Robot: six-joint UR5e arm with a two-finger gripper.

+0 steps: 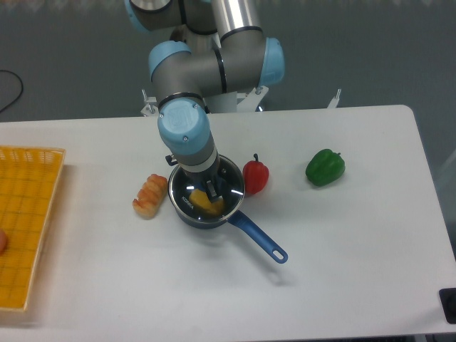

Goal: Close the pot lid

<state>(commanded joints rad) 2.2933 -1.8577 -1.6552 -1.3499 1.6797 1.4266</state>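
The hand (211, 191) reaches straight down over the pot (205, 203), its fingers seemingly pinched on the lid (229, 178) at the centre so the glass sits level on the rim; the blue handle (258, 238) points clear across the worktop (356, 235), leaving the yellow food (200, 202) covered

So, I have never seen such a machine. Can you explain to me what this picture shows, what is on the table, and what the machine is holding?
This is one robot arm, grey with light-blue joints, filmed by one fixed camera looking down at a white table. Its gripper reaches straight down onto a round glass lid with a silver rim. The lid lies on a small dark saucepan with a long blue handle; something yellow shows through the glass. Whether the fingers are shut I cannot tell. Around the pot lie a bread-like toy, a red pepper and a green pepper. A yellow tray sits at the left edge.
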